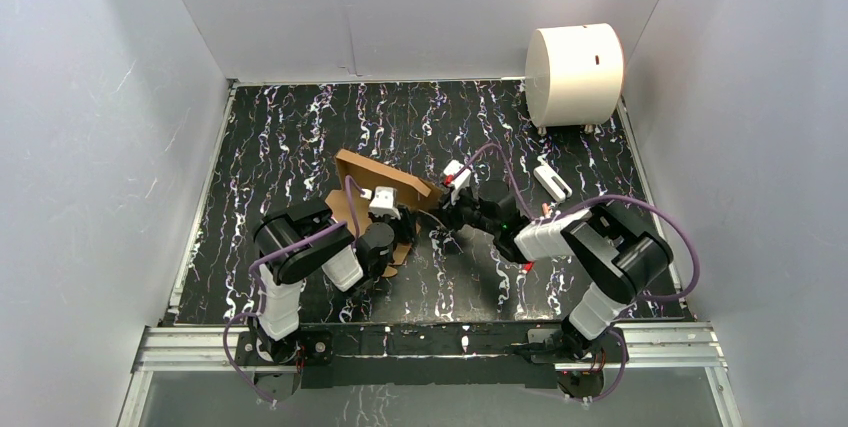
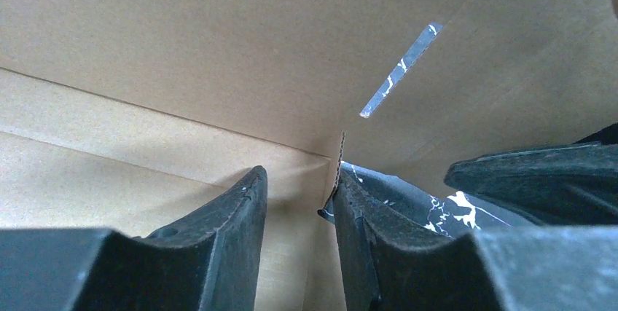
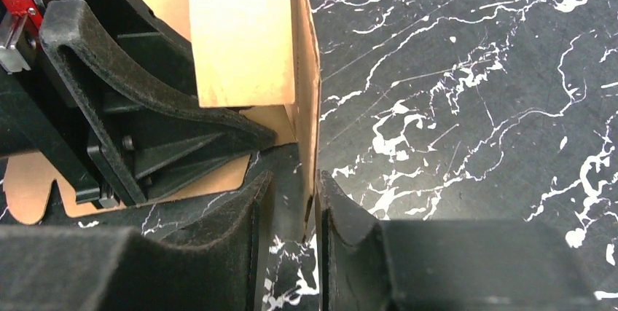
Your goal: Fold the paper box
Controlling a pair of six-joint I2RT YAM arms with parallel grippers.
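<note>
Paper box (image 1: 375,175) sits left of the middle of the table (image 1: 300,117), half raised. Its tall wall runs slantwise from far-left to near-right, between the two arms. The left gripper (image 2: 299,180) reaches in from the near side, jaws partly apart astride a wall's cut edge without pinching it. The right gripper (image 3: 295,187) meets the near-right corner, jaws likewise apart, with the upright flap's edge against one finger (image 3: 342,209). The left arm looks nearer.

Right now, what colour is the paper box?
The paper box is plain brown; right wrist view shows it best.
</note>
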